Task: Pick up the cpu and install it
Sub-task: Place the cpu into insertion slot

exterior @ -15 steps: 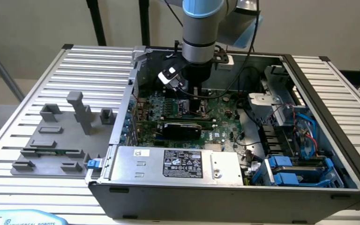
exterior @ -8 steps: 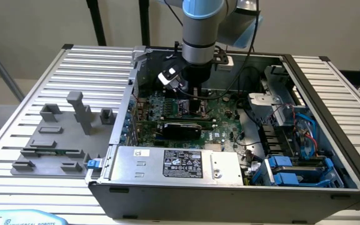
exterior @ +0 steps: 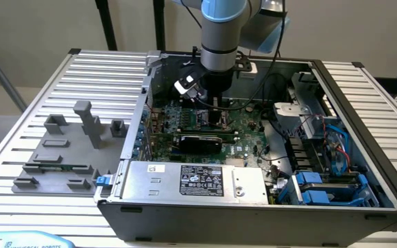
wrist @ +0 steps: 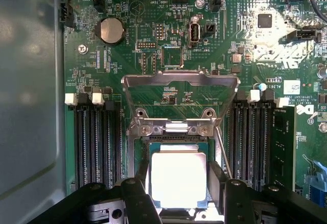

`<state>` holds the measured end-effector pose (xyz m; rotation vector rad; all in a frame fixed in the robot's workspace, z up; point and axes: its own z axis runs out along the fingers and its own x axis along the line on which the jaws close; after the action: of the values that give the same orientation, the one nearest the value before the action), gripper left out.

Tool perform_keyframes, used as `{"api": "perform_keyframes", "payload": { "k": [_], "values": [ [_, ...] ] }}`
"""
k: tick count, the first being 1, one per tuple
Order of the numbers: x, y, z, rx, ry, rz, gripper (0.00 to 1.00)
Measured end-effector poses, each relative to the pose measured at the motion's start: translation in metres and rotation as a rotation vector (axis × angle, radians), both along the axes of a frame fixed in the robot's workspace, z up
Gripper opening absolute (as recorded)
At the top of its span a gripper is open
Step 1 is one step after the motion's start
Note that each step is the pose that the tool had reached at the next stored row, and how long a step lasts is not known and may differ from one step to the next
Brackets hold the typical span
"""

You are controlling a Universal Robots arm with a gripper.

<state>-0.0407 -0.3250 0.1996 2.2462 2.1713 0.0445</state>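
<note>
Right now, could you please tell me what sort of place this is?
Probably a robotics lab bench for computer assembly: an open grey metal computer case with a green motherboard lies on a slatted aluminium table, beside a grey plastic parts tray.

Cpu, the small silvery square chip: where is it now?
The cpu sits at the green motherboard's socket between black memory slot banks, wrist view.

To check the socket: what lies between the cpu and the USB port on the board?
Between the cpu and USB port: the open metal socket frame, in the wrist view.
</note>
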Motion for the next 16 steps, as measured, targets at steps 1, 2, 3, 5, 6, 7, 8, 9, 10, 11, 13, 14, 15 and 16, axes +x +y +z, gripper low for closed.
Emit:
{"api": "perform_keyframes", "payload": {
  "k": [1,2,3,5,6,7,8,9,10,11,13,14,15,16],
  "values": [
    [0.0,0.0001,-0.0002,0.0,0.0,0.0,0.55],
    [0.0,0.0002,-0.0004,0.0,0.0,0.0,0.55],
    [0.0,0.0003,-0.0007,0.0,0.0001,0.0,0.55],
    [0.0,0.0007,-0.001,0.0002,0.0001,0.0,0.55],
    [0.0,0.0009,-0.0011,0.0001,0.0001,0.0,0.55],
    [0.0,0.0013,-0.0012,0.0001,0.0001,0.0,0.55],
    [0.0,0.0017,-0.0012,0.0,0.0002,0.0,0.55],
    [0.0,0.0021,-0.0014,0.0,0.0002,0.0,0.55],
    [0.0001,0.0024,-0.0015,0.0001,0.0001,0.0,0.55],
    [0.0002,0.0024,-0.0015,0.0,0.0002,0.0,0.55],
    [0.0007,0.0024,-0.0017,-0.0001,0.0004,0.0,0.55],
    [0.0009,0.0024,-0.0019,0.0,0.0003,0.0,0.55],
    [0.0009,0.0024,-0.002,0.0,0.0003,0.0,0.55],
    [0.0009,0.0024,-0.0021,-0.0001,0.0004,0.0,0.55]
  ]
}}
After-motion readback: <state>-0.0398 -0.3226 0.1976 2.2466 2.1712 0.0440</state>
